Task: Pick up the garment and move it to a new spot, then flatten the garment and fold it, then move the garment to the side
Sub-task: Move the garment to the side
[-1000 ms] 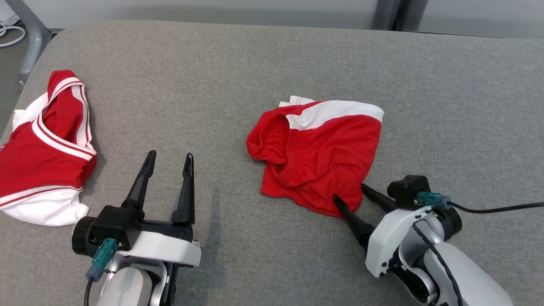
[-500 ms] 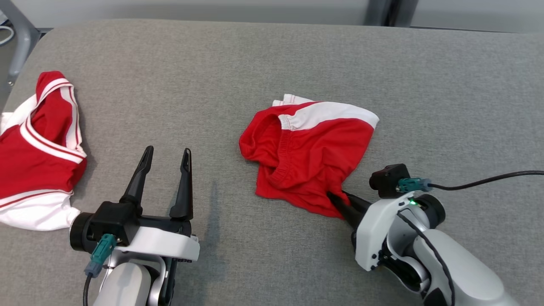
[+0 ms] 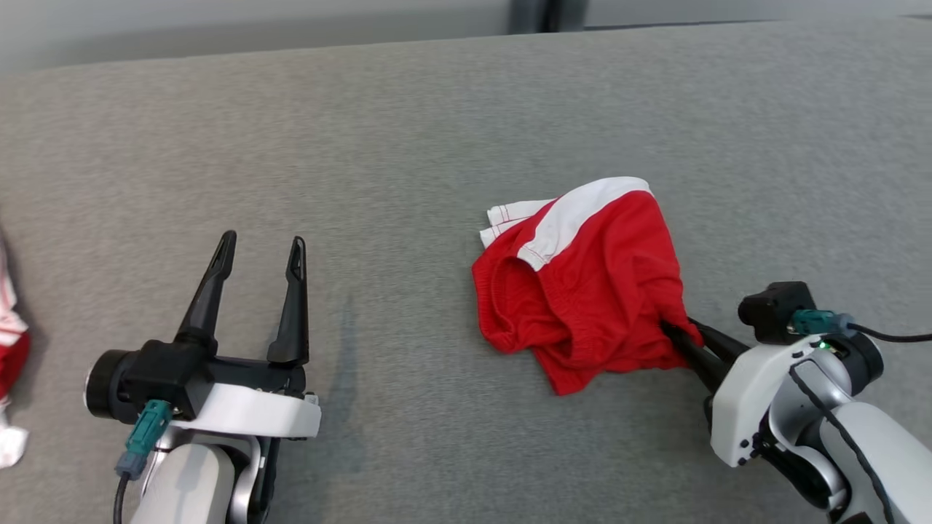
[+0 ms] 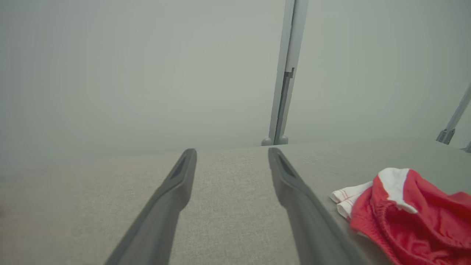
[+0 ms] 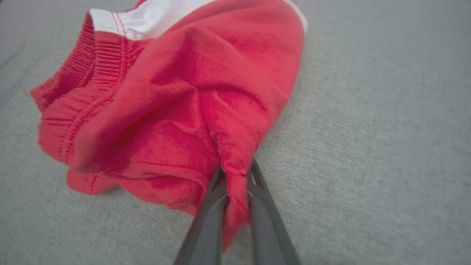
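The garment [image 3: 582, 287] is a pair of red shorts with white panels, crumpled on the grey table right of centre. My right gripper [image 3: 677, 335] is shut on its near right edge; the right wrist view shows a pinched fold of the red garment [image 5: 176, 92] between the tips of my right gripper [image 5: 235, 175], the cloth bunched and pulled toward it. My left gripper [image 3: 258, 251] stands open at the lower left with nothing between its fingers, well left of the shorts. In the left wrist view the left gripper [image 4: 232, 156] points over bare table, with the garment [image 4: 412, 213] at its lower right.
A second red and white garment [image 3: 9, 342] shows at the far left edge of the grey table [image 3: 408, 145]. A grey post [image 4: 283, 73] stands beyond the table's far edge. A black cable [image 3: 895, 336] runs off my right wrist.
My right gripper has shut on the shorts' near edge and dragged them right, bunching the cloth. The head view has swung right, so the second garment slid to the left edge. Left gripper has moved, still open.
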`<state>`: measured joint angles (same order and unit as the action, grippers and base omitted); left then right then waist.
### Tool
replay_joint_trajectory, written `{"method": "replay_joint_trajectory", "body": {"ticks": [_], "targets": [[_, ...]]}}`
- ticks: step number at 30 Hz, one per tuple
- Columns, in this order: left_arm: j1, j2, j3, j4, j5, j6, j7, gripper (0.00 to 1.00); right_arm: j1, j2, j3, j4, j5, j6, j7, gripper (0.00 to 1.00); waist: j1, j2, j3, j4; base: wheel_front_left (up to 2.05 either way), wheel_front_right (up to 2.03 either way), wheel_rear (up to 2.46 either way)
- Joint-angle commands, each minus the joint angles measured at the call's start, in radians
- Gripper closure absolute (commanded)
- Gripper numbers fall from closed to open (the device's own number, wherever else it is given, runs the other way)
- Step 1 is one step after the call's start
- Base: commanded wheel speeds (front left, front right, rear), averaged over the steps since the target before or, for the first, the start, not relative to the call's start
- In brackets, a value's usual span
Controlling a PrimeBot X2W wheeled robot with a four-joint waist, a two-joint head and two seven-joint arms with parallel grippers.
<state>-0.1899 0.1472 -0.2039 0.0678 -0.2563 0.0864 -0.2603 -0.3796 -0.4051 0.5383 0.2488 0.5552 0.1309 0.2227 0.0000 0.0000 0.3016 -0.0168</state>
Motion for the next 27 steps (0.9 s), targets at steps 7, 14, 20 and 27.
{"method": "replay_joint_trajectory", "body": {"ticks": [7, 14, 20, 27], "targets": [[-0.037, 0.052, -0.001, -0.065, 0.028, -0.001, 0.049, 0.0, 0.006, -0.032, -0.072, -0.054, -0.039, 0.0, -0.026, 1.0, 0.0, 0.0, 0.071, -0.21, 0.0, 0.0, 0.0], [-0.085, 0.096, -0.015, -0.127, 0.056, -0.014, 0.113, 0.0, -0.104, -0.068, -0.102, 0.015, -0.073, 0.0, -0.124, 1.0, 0.0, 0.0, 0.144, -0.326, 0.0, 0.0, 0.0], [-0.129, 0.12, -0.031, -0.164, 0.073, -0.025, 0.154, 0.0, -0.208, -0.111, -0.103, 0.121, -0.073, 0.0, -0.206, 1.0, 0.0, 0.0, 0.201, -0.371, 0.0, 0.0, 0.0], [-0.172, 0.138, -0.056, -0.182, 0.088, -0.044, 0.192, 0.0, -0.349, -0.13, -0.068, 0.341, -0.003, 0.0, -0.301, 1.0, 0.0, 0.0, 0.254, -0.4, 0.0, 0.0, 0.0]]}}
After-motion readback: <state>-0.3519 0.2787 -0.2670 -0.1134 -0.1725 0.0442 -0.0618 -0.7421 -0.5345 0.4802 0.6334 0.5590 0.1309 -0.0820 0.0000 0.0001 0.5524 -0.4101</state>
